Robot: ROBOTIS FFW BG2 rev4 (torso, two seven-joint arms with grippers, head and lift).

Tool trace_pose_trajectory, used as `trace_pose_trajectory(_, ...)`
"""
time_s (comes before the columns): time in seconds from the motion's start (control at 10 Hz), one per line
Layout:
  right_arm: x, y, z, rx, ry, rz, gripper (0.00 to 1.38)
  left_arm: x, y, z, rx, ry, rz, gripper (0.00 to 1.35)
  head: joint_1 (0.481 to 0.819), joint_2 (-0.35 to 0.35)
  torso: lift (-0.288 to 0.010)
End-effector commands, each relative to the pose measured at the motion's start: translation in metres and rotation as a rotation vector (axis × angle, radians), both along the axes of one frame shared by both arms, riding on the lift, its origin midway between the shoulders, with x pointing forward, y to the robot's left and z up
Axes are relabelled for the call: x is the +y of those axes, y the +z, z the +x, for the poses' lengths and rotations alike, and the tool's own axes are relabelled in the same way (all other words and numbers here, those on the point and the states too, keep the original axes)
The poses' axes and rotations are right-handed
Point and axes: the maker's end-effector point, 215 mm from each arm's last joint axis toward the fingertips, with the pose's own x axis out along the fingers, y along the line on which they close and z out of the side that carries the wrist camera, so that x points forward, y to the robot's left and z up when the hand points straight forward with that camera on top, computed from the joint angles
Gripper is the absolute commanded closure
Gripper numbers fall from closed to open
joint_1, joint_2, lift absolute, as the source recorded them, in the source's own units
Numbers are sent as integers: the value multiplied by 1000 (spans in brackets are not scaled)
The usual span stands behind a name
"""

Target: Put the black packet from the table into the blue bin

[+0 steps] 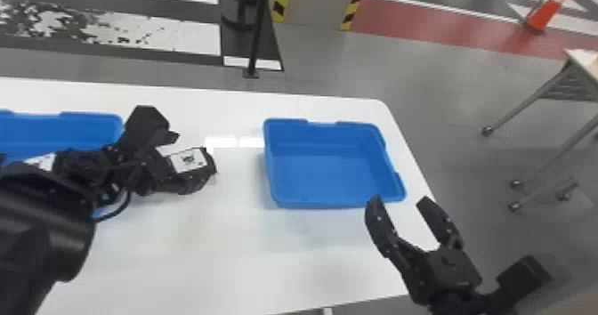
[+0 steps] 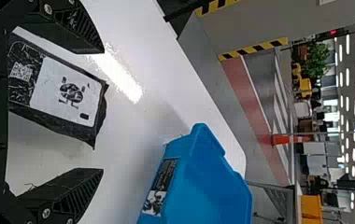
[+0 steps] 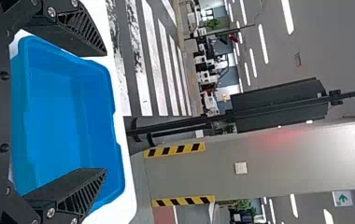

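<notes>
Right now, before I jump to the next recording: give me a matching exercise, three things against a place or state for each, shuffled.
Things:
1. black packet with a white label
2. black two-fingered right gripper
3. white table

Places or states:
A. open, holding nothing
B. beneath the right-hand blue plastic bin
C. between the open fingers of the black left gripper

Pairs: 1-C, 2-A, 3-B

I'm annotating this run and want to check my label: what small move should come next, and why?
Probably closing the left gripper gently on the black packet. In the left wrist view its fingers stand open, one on either side of the packet, which seems ungripped, so a grasp should come before any carry to a bin.
</notes>
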Motion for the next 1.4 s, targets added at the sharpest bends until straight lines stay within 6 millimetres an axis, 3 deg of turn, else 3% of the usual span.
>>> trace_pose_trajectory(0.0,0,-1,0,0,-2,4,133,4,-15,15,15,-3,70,116,695,-296,-110)
trace_pose_trajectory(0.4,-1,-4,-3,8,-4,16,133,29,-43,16,103,45,149,177,695,-270,-110)
trace_pose_trajectory(0.5,-1,-3,-2,5,-4,16,133,36,-55,11,150,67,162,374,695,-263,-110)
trace_pose_trajectory(0.6,0,-2,-2,3,-4,16,133,35,-54,11,146,64,159,768,695,-256,-110)
trace_pose_trajectory(0.7,-1,-3,-2,5,-4,18,133,32,-50,13,128,55,151,1076,695,-252,-110)
trace_pose_trajectory(0.8,-1,-3,-2,5,-4,18,133,31,-47,15,117,50,144,1207,695,-253,-110)
trace_pose_trajectory(1.1,0,-2,-3,5,-4,18,133,24,-38,14,108,15,108,1207,695,-260,-110)
trace_pose_trajectory(1.2,0,-1,-2,3,-3,18,133,23,-25,16,92,9,72,1207,695,-262,-110)
trace_pose_trajectory(1.3,0,-1,-3,3,-3,15,133,32,1,16,69,26,27,1207,695,-266,-110)
